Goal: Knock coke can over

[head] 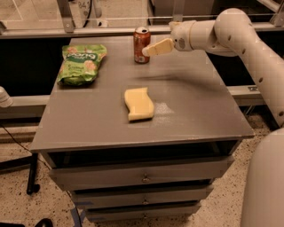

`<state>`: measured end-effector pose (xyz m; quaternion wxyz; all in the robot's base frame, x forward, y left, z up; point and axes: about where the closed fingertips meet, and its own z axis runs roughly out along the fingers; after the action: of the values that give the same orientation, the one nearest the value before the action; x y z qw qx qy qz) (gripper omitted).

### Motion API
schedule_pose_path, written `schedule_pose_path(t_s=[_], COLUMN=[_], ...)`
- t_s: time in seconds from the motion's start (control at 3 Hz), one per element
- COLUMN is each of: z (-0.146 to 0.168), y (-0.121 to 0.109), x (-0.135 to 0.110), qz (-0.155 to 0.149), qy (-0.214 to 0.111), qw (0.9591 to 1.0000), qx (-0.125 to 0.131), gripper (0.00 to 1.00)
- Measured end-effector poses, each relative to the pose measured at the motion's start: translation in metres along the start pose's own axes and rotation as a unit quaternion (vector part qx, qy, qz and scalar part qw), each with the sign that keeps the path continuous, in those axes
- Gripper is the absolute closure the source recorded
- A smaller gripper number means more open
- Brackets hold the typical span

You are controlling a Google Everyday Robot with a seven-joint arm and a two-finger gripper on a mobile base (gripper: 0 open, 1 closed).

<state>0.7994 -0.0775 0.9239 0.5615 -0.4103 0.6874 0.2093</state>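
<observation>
Tabletop [191, 111] | coke can [140, 41] upright (label unreadable) | tool [147, 51] beside it

Coke can [140, 42] upright at table [199, 111] rear; hand [151, 49] just beside it, poss. touching; green bag [82, 62], sponge [139, 104] apart.

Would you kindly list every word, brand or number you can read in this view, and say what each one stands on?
"84" (uncertain): dark digits on a white tag at the top edge.
Green snack bag: white lettering on a dark band, too blurred to read.
Coke can: faint pale markings, unreadable.
Gripper, right beside the coke can: no text.
Yellow sponge: no text.
</observation>
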Motion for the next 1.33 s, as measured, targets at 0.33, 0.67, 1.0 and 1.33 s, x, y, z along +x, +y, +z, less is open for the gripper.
schedule_pose_path(t_s=[0.33, 0.67, 1.0, 1.33], z=[0.027, 0.048, 0.060, 0.064], y=[0.000, 0.006, 0.019, 0.024], x=[0.006, 0.008, 0.008, 0.011], qz=[0.010, 0.022, 0.036, 0.046], qy=[-0.008, -0.017, -0.023, -0.026], qw=[0.9997, 0.9987, 0.9966, 0.9954], qx=[-0.020, -0.043, -0.070, -0.080], gripper=[0.00, 0.00, 0.18, 0.41])
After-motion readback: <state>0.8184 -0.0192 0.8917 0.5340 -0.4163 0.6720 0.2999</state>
